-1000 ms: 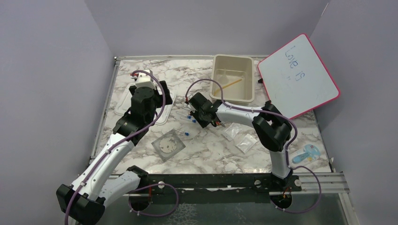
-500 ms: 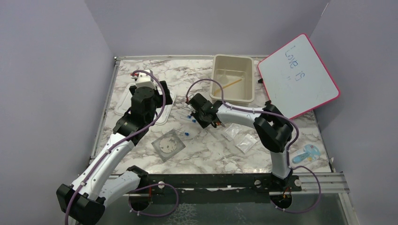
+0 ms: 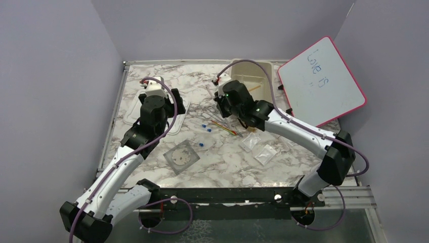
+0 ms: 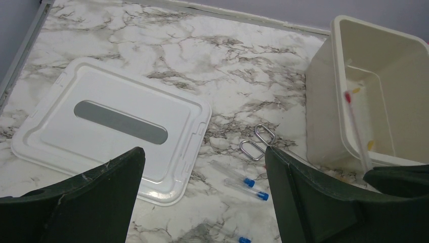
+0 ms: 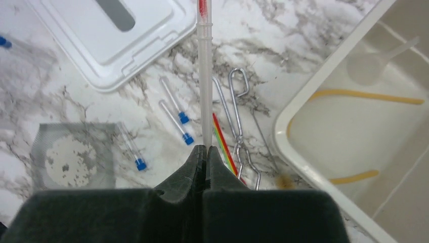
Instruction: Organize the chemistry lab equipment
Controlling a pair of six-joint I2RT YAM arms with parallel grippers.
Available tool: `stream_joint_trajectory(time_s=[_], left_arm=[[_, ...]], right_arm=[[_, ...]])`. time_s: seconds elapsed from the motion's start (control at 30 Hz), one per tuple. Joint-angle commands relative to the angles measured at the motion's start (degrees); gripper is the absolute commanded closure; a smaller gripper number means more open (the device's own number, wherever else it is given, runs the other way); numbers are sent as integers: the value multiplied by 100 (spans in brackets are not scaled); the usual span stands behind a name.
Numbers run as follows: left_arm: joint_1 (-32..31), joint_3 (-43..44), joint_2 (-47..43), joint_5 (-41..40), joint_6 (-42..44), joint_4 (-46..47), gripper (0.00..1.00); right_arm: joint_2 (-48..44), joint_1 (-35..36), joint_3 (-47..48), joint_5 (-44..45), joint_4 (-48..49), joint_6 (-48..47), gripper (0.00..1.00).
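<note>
Thin clear pipette [image 5: 205, 76] with a red band near its far tip, pinched at its near end in the closed right gripper [image 5: 206, 151], sticking straight out. Held above the counter's [image 5: 76, 96] far middle, between lid [image 5: 126, 40] and tub [image 5: 303, 93]. Left gripper [image 4: 202, 157] wide apart, empty, over the lid's edge.

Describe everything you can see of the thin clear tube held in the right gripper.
The thin clear tube is long, straight and slender, glass or plastic by its look, with a red marking near its far end. The right gripper is shut on its near end, so it sticks straight out from the fingertips. It is held in the air above the marble table, close to the beige rectangular tub. Only the gripper touches it.
</note>
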Motion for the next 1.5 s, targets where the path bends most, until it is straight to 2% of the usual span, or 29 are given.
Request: stream_joint_trajectory(time_s=[0.0,0.17,0.3,0.43,0.8,1.1,1.3,1.47], left_arm=[[20,-52,-114,105,-28,152,9],[15,-71,-36,269,-91,158,9],[22,-103,32,442,-160,181,9],[20,-104,144,565,-205,178,9],[17,-261,523,977,-513,267,9],[24,-286,714,977,-490,269,9],[23,-288,755,971,-475,263,9],[24,-282,745,940,-468,253,9]], right_arm=[[-133,-407,497,351,218,60,99],[71,-1263,1175,256,-67,242,99],[309,-1996,1358,218,-148,541,99],[829,-2442,1622,256,-424,674,99],[2079,-2646,1600,715,-679,886,99],[2531,-2686,1206,1383,-559,954,99],[2680,-2682,1225,1334,-462,942,83],[2318,-2688,1225,979,-374,941,73]])
